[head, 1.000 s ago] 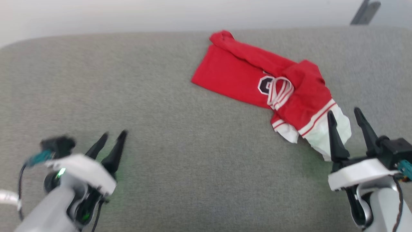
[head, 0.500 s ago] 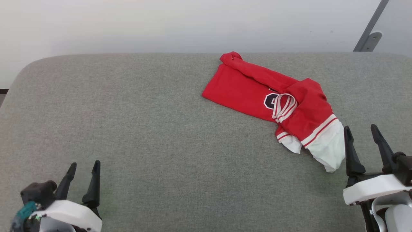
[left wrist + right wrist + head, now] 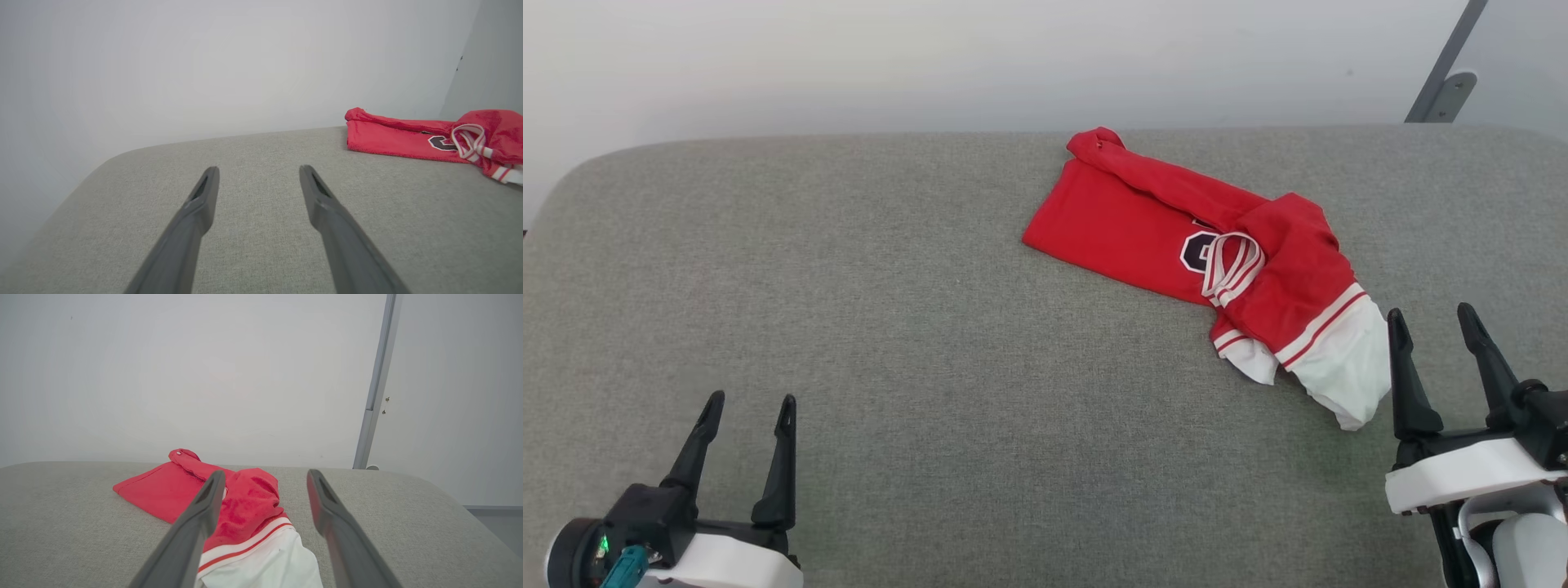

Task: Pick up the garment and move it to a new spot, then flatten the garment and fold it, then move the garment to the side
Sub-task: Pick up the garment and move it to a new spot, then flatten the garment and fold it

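Two grippers frame your head view, both with fingers spread wide and nothing between them. Your left gripper (image 3: 752, 400) sits at the lower left over the grey cushion (image 3: 931, 343), well apart from the garment (image 3: 1127, 220). The garment lies crumpled and partly folded on the far right part of the cushion. Its red body is near the back edge, and a white sleeve (image 3: 1343, 367) trails toward you. A loop of striped trim (image 3: 1232, 265) lies across a black printed character. Your right gripper (image 3: 1431, 312) is at the lower right, one finger just beside the sleeve's end; you cannot tell whether they touch.

In your left wrist view, the left gripper (image 3: 259, 169) points across the cushion (image 3: 253, 245) toward a pale wall (image 3: 204, 61), fingers apart. The garment (image 3: 388, 139) lies at the right edge.

In your right wrist view, the right gripper (image 3: 266, 473) holds its fingers apart. The garment (image 3: 159, 494) lies directly ahead, its white sleeve (image 3: 269, 563) showing between them. A grey post (image 3: 378, 375) stands against the wall.
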`<state>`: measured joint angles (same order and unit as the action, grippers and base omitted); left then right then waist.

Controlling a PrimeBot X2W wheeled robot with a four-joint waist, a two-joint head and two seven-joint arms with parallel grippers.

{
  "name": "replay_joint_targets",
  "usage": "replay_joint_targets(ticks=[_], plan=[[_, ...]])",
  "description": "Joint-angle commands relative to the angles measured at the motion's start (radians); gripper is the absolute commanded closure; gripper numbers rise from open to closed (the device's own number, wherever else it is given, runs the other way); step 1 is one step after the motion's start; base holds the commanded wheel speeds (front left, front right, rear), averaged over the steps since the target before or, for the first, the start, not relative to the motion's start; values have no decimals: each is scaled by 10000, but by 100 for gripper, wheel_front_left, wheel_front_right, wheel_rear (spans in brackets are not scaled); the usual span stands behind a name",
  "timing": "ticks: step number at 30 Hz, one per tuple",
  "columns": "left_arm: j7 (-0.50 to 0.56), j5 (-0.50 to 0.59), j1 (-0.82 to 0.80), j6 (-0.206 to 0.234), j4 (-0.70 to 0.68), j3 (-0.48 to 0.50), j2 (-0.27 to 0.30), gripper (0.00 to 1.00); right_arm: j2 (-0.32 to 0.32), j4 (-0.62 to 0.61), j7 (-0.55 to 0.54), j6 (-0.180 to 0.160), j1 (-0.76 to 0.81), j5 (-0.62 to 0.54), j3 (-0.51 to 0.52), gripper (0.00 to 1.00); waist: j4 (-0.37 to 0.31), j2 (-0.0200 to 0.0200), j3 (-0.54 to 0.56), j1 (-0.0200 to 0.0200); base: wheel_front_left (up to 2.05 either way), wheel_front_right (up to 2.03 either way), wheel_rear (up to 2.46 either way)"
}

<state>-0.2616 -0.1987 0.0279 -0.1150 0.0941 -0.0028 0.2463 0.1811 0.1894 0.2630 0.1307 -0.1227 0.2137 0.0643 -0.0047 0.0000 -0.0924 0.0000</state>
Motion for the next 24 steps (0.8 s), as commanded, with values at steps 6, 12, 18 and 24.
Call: replay_joint_targets(ticks=[6, 12, 18, 24], plan=[[-49, 314, 118, -143, 142, 379, -450, 0, -7, -1, 23, 1, -24, 59, -106, 0, -77, 0, -124, 0, 0, 0, 0], [-49, 312, 37, -158, 83, 421, -578, 0, 45, 55, 23, 1, -85, 57, -187, 0, -68, 0, -253, 0, 0, 0, 0], [-49, 138, -135, -163, 105, 183, -619, 0, 647, 446, -197, 1, -341, -119, -1097, 0, -44, 0, -518, 0, 0, 0, 0], [-49, 9, -501, -165, 169, -100, -751, 0, 2210, 263, -2190, 1, -1154, -191, -3170, 0, 11, 0, -971, 0, 0, 0, 0]])
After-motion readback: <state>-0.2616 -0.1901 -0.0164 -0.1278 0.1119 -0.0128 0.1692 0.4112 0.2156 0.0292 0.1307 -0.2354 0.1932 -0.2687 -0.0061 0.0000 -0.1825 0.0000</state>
